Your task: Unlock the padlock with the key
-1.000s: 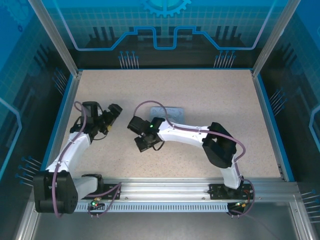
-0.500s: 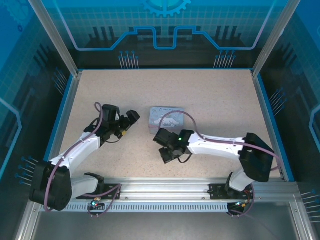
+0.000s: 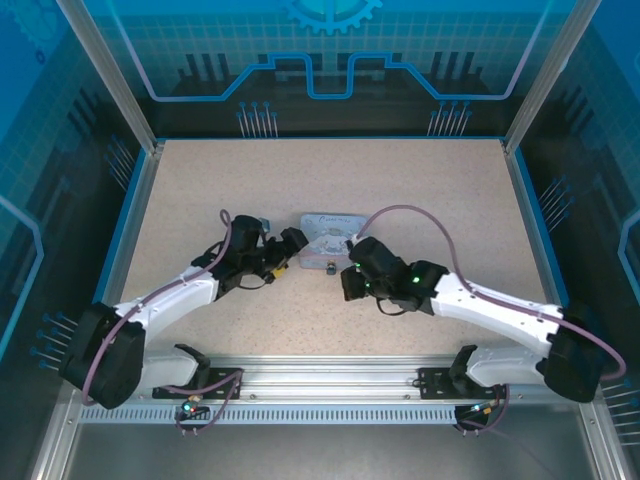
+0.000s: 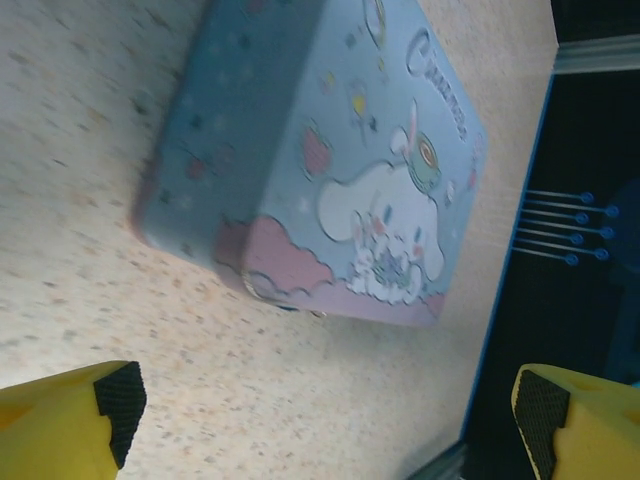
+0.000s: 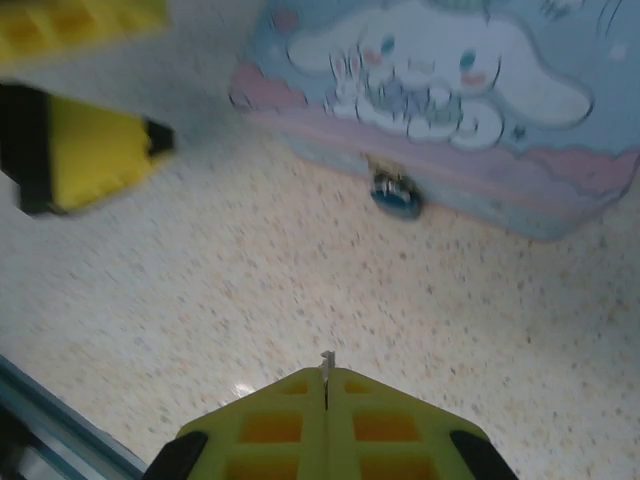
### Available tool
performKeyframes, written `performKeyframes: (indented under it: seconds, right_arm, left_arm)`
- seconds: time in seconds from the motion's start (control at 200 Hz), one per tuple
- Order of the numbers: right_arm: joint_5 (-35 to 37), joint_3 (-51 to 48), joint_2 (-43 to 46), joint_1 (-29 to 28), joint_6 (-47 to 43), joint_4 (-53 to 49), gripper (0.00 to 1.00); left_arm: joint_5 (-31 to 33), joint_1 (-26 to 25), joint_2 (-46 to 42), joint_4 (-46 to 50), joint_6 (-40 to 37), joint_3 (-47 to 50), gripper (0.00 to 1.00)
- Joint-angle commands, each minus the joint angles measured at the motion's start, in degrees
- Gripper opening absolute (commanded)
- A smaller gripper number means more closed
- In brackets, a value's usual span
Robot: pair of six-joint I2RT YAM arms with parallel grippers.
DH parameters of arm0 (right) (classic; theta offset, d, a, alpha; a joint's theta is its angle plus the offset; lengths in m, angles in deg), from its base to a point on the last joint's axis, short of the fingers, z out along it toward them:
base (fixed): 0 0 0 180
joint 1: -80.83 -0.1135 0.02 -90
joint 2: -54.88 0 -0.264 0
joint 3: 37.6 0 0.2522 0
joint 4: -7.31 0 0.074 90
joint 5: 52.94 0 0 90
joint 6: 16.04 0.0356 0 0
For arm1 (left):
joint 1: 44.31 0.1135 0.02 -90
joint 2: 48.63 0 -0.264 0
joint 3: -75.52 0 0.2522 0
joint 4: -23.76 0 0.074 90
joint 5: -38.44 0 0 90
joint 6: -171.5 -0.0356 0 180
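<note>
Your right fingers (image 5: 265, 425), pinched shut on the key (image 5: 326, 362), and your wide-spread left fingers (image 4: 60, 420) have closed in since a second ago. Just beyond them on the tabletop (image 3: 420, 190), the padlock (image 5: 395, 192) hangs at the near wall of the tin (image 5: 520, 150).

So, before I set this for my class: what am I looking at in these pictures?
Two robot arms are bolted at the edge of a table. One picture looks down from above; the other two come from cameras on the wrists. On the table lies a pale blue cartoon tin with a tiny blue padlock at its side. The left end effector is open, holding nothing. The right end effector is shut on a thin metal key, its tip pointing towards the padlock.
</note>
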Motion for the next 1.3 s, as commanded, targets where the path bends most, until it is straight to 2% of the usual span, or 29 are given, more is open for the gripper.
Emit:
performKeyframes:
  seconds: [0.0, 0.07, 0.285, 0.45, 0.6, 0.625, 0.71, 0.77, 1.076, 1.296]
  right_arm:
    - [-0.73, -1.87, 3.08, 3.37, 1.09, 6.66, 0.00]
    - [-2.41, -1.18, 3.24, 5.21, 1.04, 5.41, 0.00]
    - [-6.06, -1.98, 2.64, 4.99, 0.79, 0.51, 0.00]
    - [-6.69, -5.36, -0.11, 0.88, 2.16, -0.01, 0.00]
    - [-6.44, -5.43, -7.31, -2.62, 2.26, 1.06, 0.00]
    - [-6.24, -5.08, -8.55, -2.80, 1.96, 1.09, 0.06]
    - [-4.48, -3.50, -11.41, -2.99, 1.12, 0.53, 0.40]
    - [-3.07, -2.44, -12.31, -2.95, 0.65, -0.54, 0.51]
    - [-2.55, -1.16, -13.13, -3.76, -0.25, -4.19, 0.57]
    - [-2.59, 0.85, -18.21, -6.88, -3.27, -6.81, 0.57]
  left_arm:
    - [-2.30, -2.29, 2.27, -6.06, 5.32, -2.48, 0.94]
    - [-1.76, -3.11, 3.13, -5.89, 5.66, -3.78, 0.95]
    - [1.30, -3.29, 2.82, -1.26, 3.26, -6.17, 0.97]
    - [2.04, -3.29, 2.53, -0.71, 3.10, -5.31, 0.98]
    - [2.46, -3.24, 2.53, -1.14, 3.24, -4.27, 0.98]
    - [2.51, -3.28, 2.53, -1.08, 3.29, -4.26, 0.98]
    - [2.50, -3.25, 2.29, -0.71, 2.87, -4.33, 0.98]
    - [2.83, -3.18, 1.94, 0.24, 2.43, -4.68, 0.98]
    - [3.64, -2.58, 0.95, 2.06, 0.77, -5.39, 0.99]
    - [3.25, -0.93, 0.13, 2.20, 1.00, -4.15, 0.99]
